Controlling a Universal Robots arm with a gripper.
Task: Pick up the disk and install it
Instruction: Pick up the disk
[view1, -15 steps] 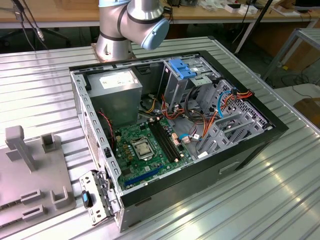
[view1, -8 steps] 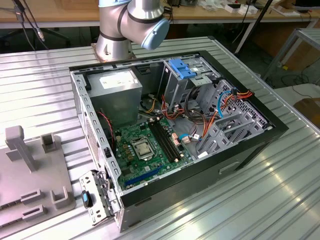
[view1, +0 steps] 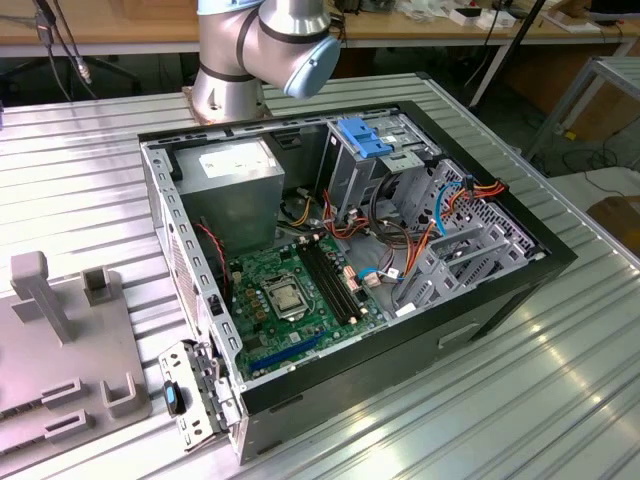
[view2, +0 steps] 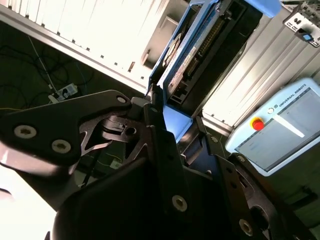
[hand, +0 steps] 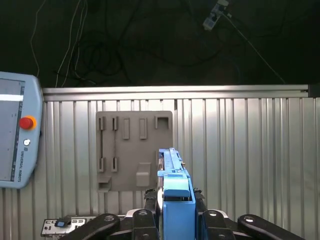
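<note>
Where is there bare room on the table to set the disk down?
With the disk held in the fingers, bare table lies on the exterior view's right of the computer case, and between the robot base and the grey holder plate. Inside the case, cables crowd everything.

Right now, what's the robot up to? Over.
The gripper shut on the disk, edge-on in first wrist view. Disk aloft, off the grey holder plate. Computer case open; loose cables by its drive cage.

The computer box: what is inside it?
Inside the computer box lie a green circuit board, a grey power box, a metal cage and orange wires. What sits under the wires and board is covered. The disk is held in the fingers, not inside.
</note>
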